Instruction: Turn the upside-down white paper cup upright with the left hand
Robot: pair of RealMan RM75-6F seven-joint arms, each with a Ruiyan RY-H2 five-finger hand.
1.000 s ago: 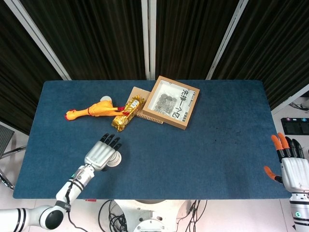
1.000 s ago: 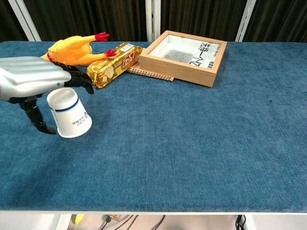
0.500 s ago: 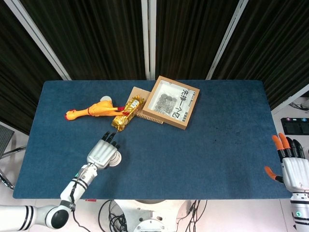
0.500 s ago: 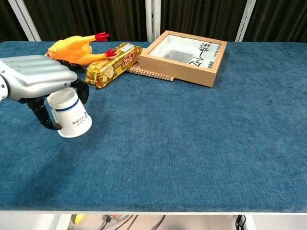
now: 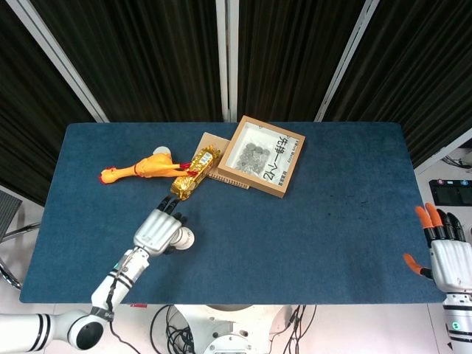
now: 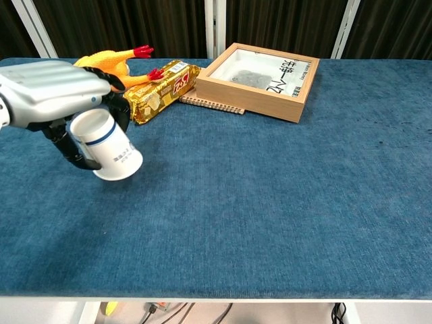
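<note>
My left hand grips the white paper cup, which has a blue band and small print. The cup is lifted off the blue table and tilted, its closed base toward the hand and its open mouth pointing down to the right. In the head view the left hand covers most of the cup, with only the rim end showing. My right hand hangs past the table's right edge, fingers spread and holding nothing.
A yellow rubber chicken and a gold snack packet lie just behind the left hand. A wooden box with coins rests on a notebook at the back centre. The blue tabletop spreads to the right.
The left hand closed its fingers around the cup, then lifted and tilted it, shifting slightly right. The right hand stayed still.
</note>
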